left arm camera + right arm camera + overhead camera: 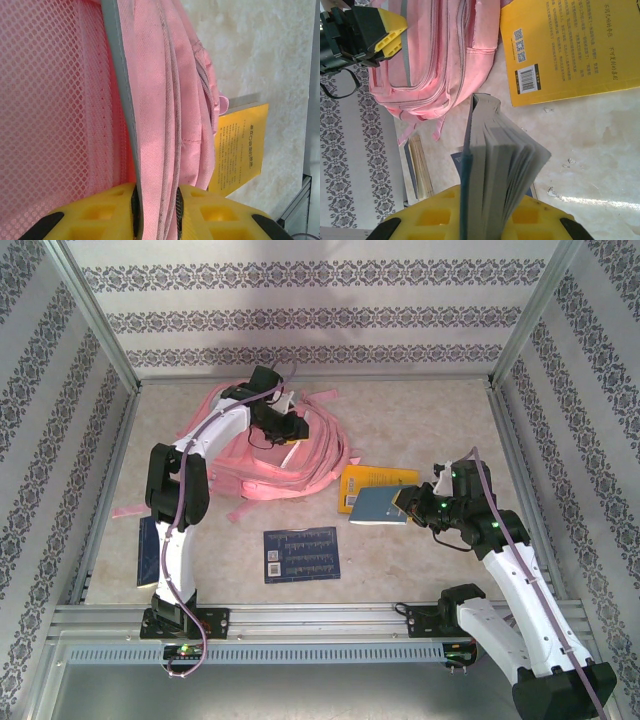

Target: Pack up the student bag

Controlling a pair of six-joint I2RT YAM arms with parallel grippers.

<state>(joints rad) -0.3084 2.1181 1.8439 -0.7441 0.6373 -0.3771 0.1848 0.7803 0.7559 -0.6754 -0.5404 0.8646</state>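
Pink student bag (275,475) lying left of centre toward the far side of the table (420,420), its fabric edge pinched by the left gripper (157,207); yellow book (385,477) flat beside it; smaller blue book (378,506) clamped in the right gripper (487,215).

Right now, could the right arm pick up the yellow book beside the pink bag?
Probably not yet. The yellow book lies close by in the open, but the right arm's jaws are shut on a blue book, so they are full.
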